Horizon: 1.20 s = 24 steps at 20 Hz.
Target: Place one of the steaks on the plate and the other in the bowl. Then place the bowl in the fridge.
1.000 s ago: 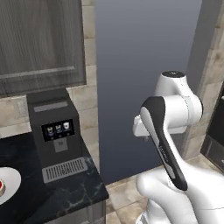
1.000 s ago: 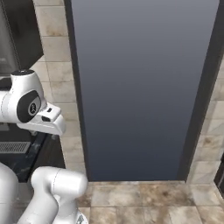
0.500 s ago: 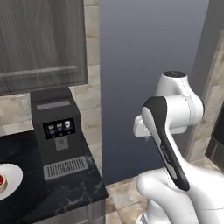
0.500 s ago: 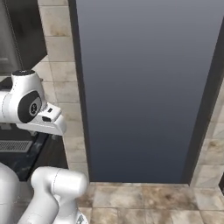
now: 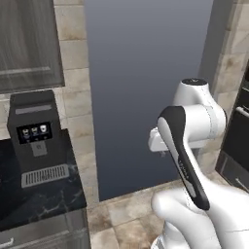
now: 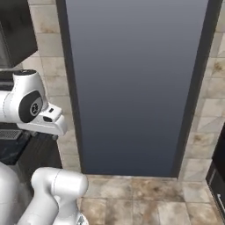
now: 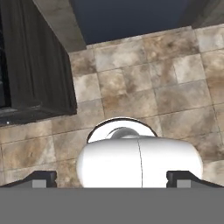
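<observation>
Left base view: coffee machine (image 5: pixel 38 133) on dark counter (image 5: pixel 34 199).

Black marbled counter (image 5: pixel 34 199) with a dark coffee machine (image 5: pixel 36 136) on top; tan tiled floor (image 6: pixel 145 197) alongside.

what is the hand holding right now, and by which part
Nothing is held. In the hand view the hand is open, its two fingertips set far apart with just the robot's own white base, the tiled floor and dark furniture showing beyond them.
</observation>
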{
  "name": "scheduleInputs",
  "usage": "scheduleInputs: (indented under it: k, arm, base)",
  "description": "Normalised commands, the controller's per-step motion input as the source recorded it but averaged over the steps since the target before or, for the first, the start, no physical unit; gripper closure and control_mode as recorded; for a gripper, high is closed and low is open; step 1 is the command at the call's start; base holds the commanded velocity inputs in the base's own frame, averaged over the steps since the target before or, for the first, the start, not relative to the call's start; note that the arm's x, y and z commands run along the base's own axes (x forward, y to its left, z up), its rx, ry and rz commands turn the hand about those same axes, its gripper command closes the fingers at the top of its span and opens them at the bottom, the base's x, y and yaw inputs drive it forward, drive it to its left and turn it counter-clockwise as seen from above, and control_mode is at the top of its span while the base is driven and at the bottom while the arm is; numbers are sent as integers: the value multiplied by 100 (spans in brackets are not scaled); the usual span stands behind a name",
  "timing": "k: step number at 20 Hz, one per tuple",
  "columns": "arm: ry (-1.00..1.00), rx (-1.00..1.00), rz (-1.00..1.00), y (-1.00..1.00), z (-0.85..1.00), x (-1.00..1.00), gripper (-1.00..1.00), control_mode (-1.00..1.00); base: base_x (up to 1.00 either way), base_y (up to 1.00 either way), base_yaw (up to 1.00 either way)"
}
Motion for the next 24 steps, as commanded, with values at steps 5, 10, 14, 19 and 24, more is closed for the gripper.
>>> scheduleInputs:
  k: [5,10,14,19,24]
  arm:
    - [0,0,0,0,0,0,-100,100]
    - [0,0,0,0,0,0,-100,100]
    - [0,0,0,0,0,0,-100,100]
    - [0,0,0,0,0,0,-100,100]
    - [0,0,0,0,0,0,-100,100]
  base:
    - [-49,91,56]
    - [-37,78,76]
    - [-6,87,16]
    - [9,88,-4]
    - [28,75,-28]
